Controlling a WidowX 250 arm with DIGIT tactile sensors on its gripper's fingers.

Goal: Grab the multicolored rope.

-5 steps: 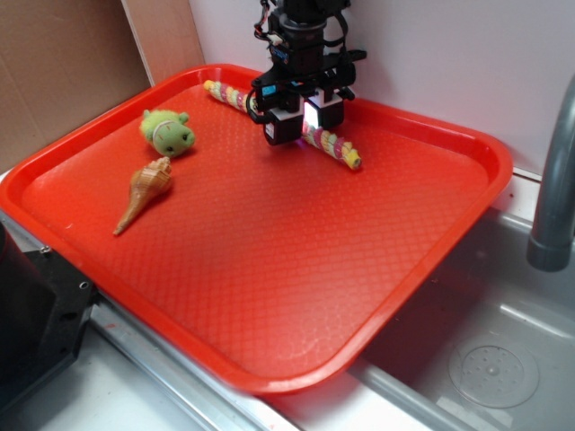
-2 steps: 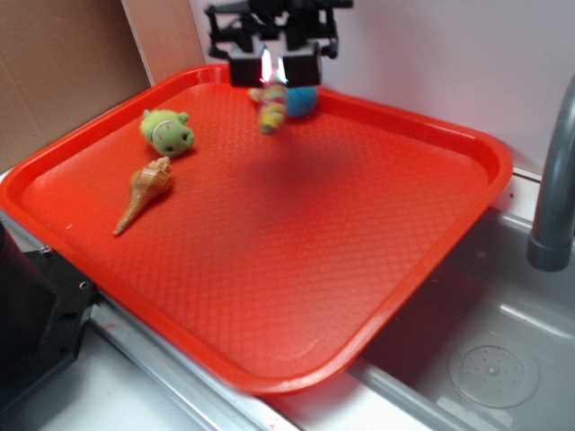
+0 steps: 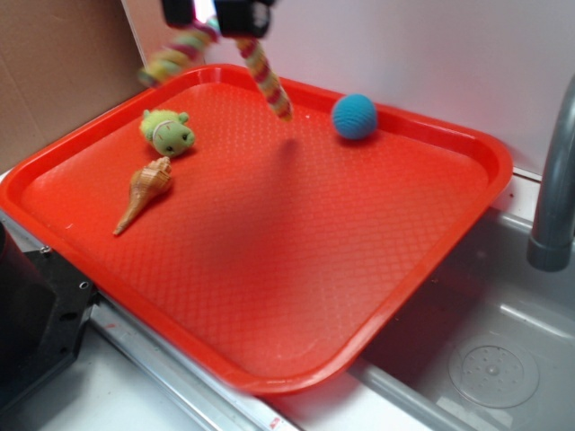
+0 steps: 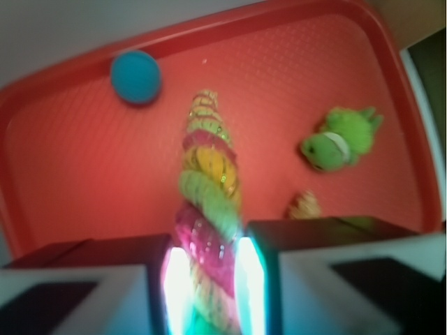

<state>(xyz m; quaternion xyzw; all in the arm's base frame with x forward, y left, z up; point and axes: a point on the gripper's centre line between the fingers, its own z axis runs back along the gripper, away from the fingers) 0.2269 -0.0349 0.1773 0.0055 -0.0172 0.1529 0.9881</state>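
Exterior view: pincer [image 3: 218, 11] sits at the top edge of frame, mostly cropped, higher and further left than 0.4 s ago, when it hung just over the tray's back rim. A second ago it was down on the tray, straddling the multicolored rope [image 3: 266, 79] where the cord lay flat. Now the rope is airborne, clamped near its middle, one end drooping down-right over the tray, the other [image 3: 171, 63] trailing left past the back-left corner, blurred. Blue ball [image 3: 355, 116], hidden behind the pincer before, now sits exposed near the back rim.

No readable writing or labels anywhere.

Wrist view: pincer [image 4: 209, 279] fingers closed tight on the rope [image 4: 207, 181], pads lit white-cyan on both sides of the cord; the rope runs away from the lens, its far end hanging above the red surface.

Green plush toy [image 3: 167, 132] and tan seashell [image 3: 142, 193] lie unmoved on the left part of the red tray [image 3: 296, 269]. Tray rests on the bench beside a grey sink [image 3: 503, 359], with the faucet pipe [image 3: 552, 193] at right.
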